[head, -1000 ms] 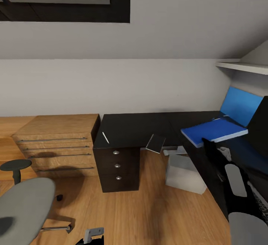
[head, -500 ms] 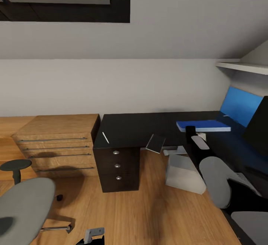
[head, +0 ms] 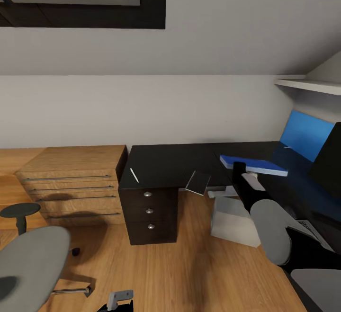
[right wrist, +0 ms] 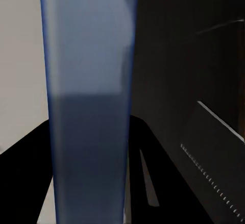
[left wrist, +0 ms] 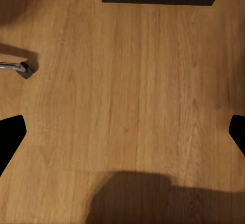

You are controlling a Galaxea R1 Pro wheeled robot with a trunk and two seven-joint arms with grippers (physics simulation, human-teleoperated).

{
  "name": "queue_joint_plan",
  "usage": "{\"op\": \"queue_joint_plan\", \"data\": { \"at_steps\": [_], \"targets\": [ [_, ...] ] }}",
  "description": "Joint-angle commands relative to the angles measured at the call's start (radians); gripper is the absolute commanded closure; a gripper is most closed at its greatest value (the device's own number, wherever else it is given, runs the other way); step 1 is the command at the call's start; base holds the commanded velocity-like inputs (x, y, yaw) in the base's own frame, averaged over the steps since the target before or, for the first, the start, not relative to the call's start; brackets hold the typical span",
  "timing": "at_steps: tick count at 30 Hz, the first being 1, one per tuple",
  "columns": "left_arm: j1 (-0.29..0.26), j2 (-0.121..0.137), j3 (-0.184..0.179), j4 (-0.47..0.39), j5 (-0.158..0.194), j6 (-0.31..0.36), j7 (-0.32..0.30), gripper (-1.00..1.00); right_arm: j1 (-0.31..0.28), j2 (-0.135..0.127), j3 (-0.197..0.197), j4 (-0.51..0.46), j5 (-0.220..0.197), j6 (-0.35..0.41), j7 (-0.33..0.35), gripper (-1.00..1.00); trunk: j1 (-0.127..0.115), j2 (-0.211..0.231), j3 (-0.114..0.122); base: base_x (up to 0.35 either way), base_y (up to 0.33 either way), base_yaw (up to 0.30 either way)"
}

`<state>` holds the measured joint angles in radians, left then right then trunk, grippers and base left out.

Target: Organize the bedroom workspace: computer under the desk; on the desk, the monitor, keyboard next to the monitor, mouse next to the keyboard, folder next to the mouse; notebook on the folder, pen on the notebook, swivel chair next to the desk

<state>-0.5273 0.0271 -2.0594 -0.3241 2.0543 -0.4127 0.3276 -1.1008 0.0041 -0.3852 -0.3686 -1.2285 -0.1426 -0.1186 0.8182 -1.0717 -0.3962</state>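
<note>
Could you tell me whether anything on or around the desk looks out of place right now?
Yes: the notebook lies tilted over the desk's front edge, partly overhanging. The pen lies alone near the corner, and the computer sits askew on the floor.

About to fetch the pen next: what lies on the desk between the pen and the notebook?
Bare black desk top in the head view: nothing lies between the pen and the notebook, which overhangs the front edge.

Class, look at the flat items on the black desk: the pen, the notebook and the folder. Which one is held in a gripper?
The blue folder: the right gripper is shut on its edge. The grey notebook and white pen lie untouched.
</note>
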Motion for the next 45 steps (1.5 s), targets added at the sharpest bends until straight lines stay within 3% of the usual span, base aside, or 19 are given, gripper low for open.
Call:
{"op": "queue_joint_plan", "data": {
  "at_steps": [1,6,9,20,30,45],
  "targets": [
    [-0.002,0.001,-0.008,-0.004,0.004,-0.006,0.007,-1.00,-0.001,0.000,0.001,-0.001,-0.025,-0.004,-0.003,1.00,0.000,-0.001,-0.001,0.000,0.000,0.000],
    [-0.002,0.001,-0.008,-0.005,0.004,-0.006,0.007,-1.00,-0.001,-0.002,0.000,0.000,-0.095,-0.004,-0.001,1.00,0.000,-0.001,-0.001,0.000,0.000,0.000],
    [-0.002,0.001,-0.008,-0.005,0.004,-0.006,0.007,-1.00,-0.001,-0.003,0.000,0.002,-0.109,-0.005,-0.001,1.00,0.000,-0.001,-0.001,0.052,0.000,0.000],
    [-0.002,0.001,-0.008,-0.006,0.004,-0.006,0.007,-1.00,0.005,-0.005,0.000,0.002,-0.106,-0.011,0.033,1.00,0.000,-0.001,-0.001,0.261,-0.027,0.000],
    [-0.002,0.001,-0.008,-0.006,0.004,-0.003,0.007,-1.00,0.017,-0.004,0.000,0.005,-0.105,-0.009,0.172,1.00,0.000,-0.001,-0.001,0.088,-0.048,0.000],
    [-0.002,-0.001,-0.008,-0.006,0.004,-0.003,0.007,-1.00,0.052,-0.003,0.002,0.046,-0.103,-0.012,0.183,1.00,0.000,-0.001,-0.001,0.001,-0.001,-0.013]
  ]
}}
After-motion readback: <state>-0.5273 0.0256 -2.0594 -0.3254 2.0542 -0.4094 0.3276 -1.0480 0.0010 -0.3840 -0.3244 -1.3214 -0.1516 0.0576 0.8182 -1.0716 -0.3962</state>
